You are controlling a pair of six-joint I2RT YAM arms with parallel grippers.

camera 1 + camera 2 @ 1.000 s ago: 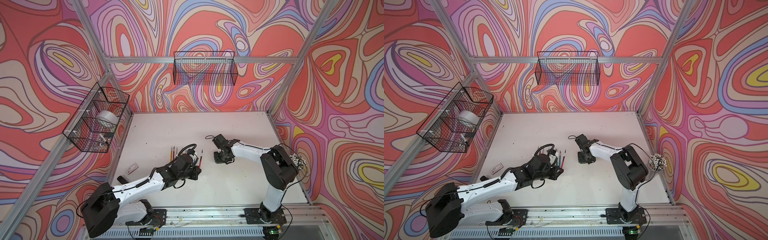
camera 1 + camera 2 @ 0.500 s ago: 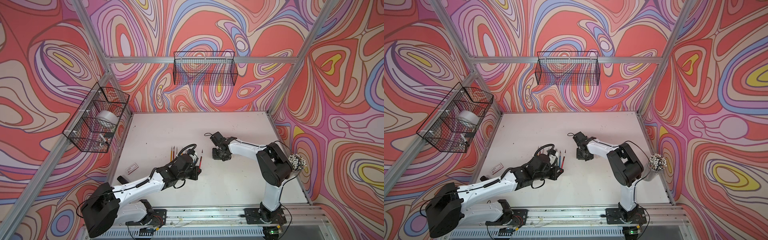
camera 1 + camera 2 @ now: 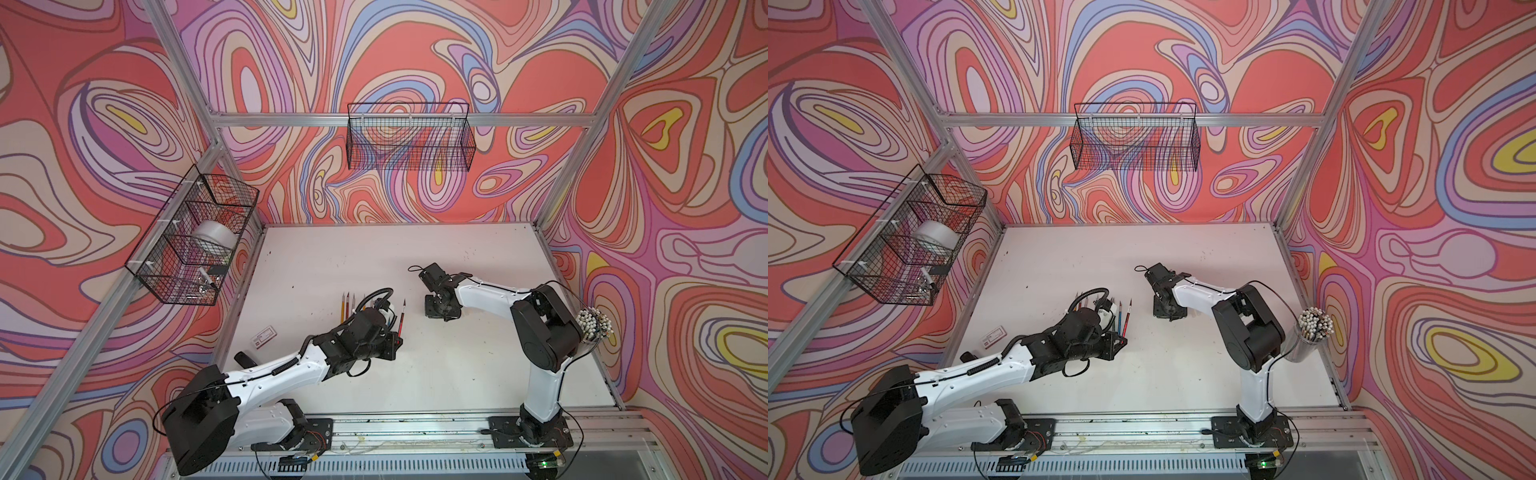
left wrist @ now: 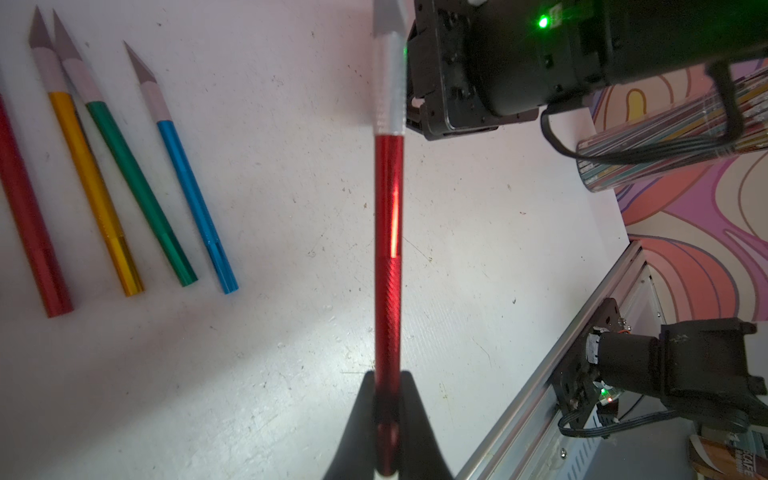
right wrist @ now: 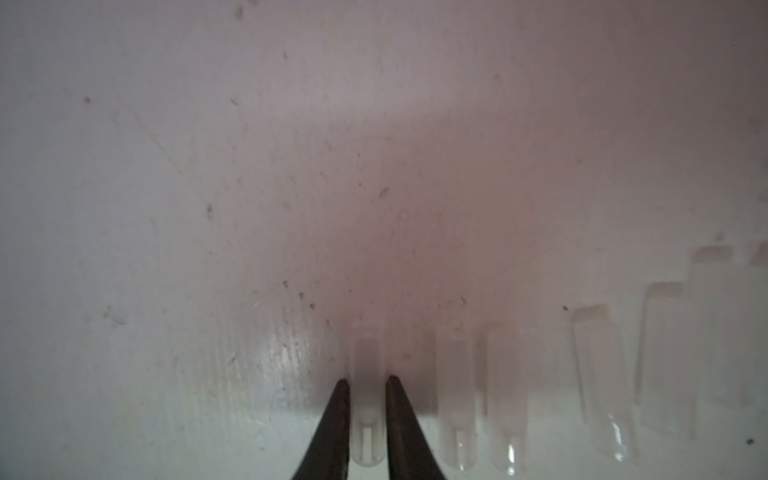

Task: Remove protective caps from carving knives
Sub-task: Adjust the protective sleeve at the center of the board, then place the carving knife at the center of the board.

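Red knife gripped, cap straddled
The left fingers (image 4: 357,419) clamp the red carving knife (image 4: 388,257) (blade bare) over the worktop (image 4: 270,187); the right fingers (image 5: 332,419) flank one protective cap (image 5: 366,365) lying there, pinch or not unclear.

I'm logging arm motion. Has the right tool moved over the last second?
Yes. In a top view the right tool shifted slightly toward the back wall.

Five carving knives (image 4: 388,257) in left wrist view — six protective caps (image 5: 455,395) at least — two wire baskets (image 3: 409,141).
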